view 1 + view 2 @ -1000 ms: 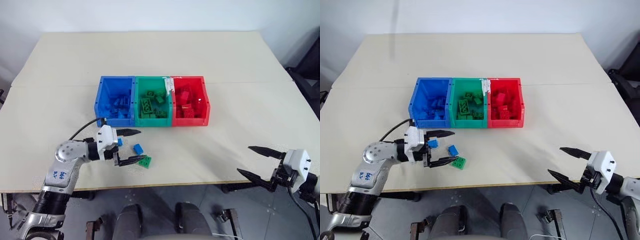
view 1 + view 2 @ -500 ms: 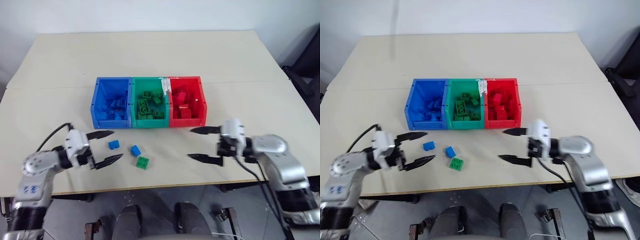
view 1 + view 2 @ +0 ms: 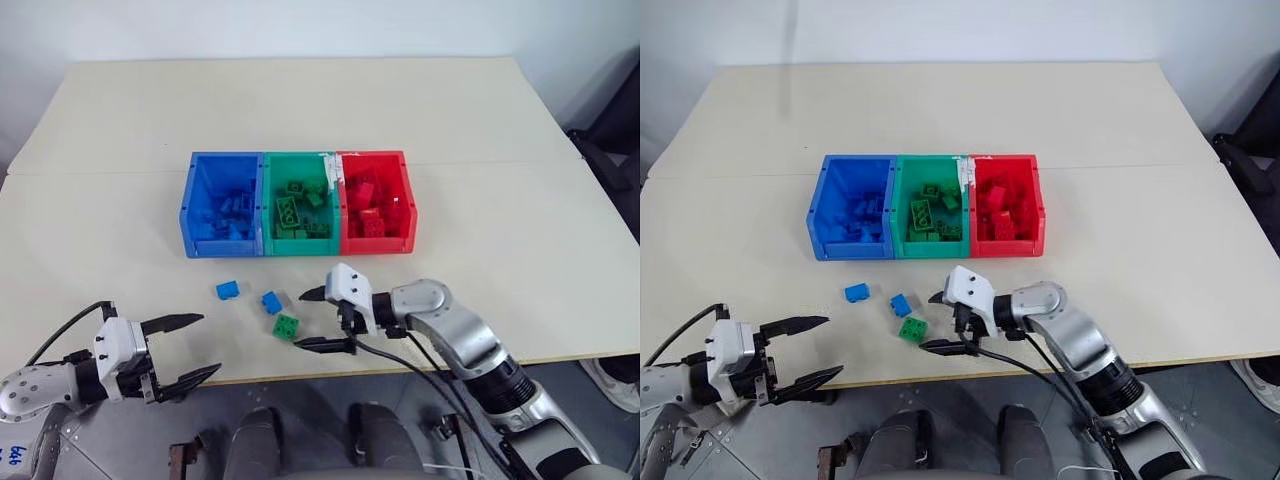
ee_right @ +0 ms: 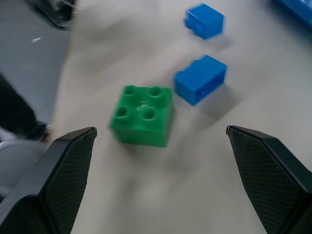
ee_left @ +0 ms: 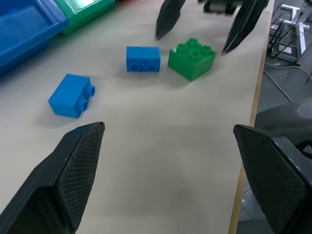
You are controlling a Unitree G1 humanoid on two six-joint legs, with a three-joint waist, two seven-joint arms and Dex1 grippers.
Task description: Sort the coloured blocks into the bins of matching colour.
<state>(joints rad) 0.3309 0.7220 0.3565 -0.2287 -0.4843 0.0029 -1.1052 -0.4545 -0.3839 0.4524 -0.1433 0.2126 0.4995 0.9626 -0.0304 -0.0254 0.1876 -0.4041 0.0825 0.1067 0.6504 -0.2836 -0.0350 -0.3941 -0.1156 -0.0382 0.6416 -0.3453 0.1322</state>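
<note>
At the near left edge of the surface the left end effector hangs with its fingers spread wide and nothing between them, while the right end effector, equally released and empty, sits just right of a green block with its fingers pointing left toward it. Just beyond the green block lie two blue blocks, one close to it and one farther left. Farther back stand the joined bins, blue bin left, green bin middle, red bin right, each holding blocks of matching colour.
</note>
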